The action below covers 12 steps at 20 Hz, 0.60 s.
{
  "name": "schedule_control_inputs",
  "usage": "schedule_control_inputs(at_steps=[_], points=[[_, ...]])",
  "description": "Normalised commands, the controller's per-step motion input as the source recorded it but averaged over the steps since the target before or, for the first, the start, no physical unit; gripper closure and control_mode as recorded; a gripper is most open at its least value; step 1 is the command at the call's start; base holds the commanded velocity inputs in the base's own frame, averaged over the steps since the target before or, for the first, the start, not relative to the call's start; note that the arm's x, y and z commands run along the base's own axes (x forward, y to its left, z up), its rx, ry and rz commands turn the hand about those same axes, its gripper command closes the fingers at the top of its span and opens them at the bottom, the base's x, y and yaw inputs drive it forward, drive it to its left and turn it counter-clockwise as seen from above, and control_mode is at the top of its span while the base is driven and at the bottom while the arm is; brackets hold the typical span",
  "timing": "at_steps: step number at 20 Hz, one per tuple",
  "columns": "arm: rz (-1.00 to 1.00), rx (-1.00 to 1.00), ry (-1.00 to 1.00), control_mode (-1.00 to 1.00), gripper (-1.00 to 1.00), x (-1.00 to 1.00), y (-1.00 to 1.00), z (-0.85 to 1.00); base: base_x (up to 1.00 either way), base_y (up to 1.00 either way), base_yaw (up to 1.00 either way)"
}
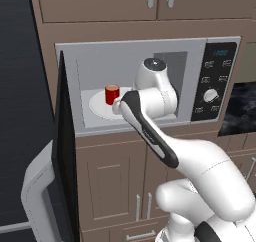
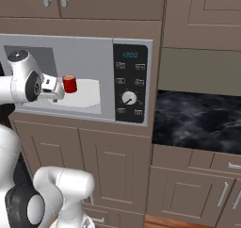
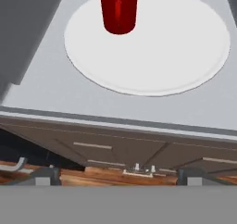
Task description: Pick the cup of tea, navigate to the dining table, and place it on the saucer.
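Observation:
The cup of tea (image 1: 112, 94) is a small red mug standing upright on the left part of a white round plate (image 1: 97, 107) inside the open microwave (image 1: 130, 51). In the right base view the cup of tea (image 2: 69, 84) stands just beyond my gripper (image 2: 61, 91). My gripper (image 3: 116, 177) is open at the microwave's mouth, its fingertips (image 3: 44, 177) wide apart and nothing between them. The cup of tea (image 3: 119, 10) lies straight ahead, a short way off. The dining table and the saucer are out of view.
The microwave door (image 1: 65, 151) hangs open to the left of the arm. Its control panel (image 2: 129, 83) is on the right. Brown cabinets (image 2: 113, 166) run above and below. A black marble counter (image 2: 197, 123) lies to the right.

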Motion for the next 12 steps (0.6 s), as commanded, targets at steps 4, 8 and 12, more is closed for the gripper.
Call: schedule_control_inputs(at_steps=[4, 8, 12], points=[[-0.12, 0.00, -0.23, -1.00, -1.00, 0.11, 0.51, -0.07, 0.00, 0.00, 0.00], [-0.10, 0.00, -0.26, -1.00, -1.00, 0.22, 0.33, -0.07, 0.00, 0.00, 0.00], [-0.04, 0.00, -0.21, -1.00, -1.00, 0.34, 0.09, 0.00, 0.00, 0.00, 0.00]])
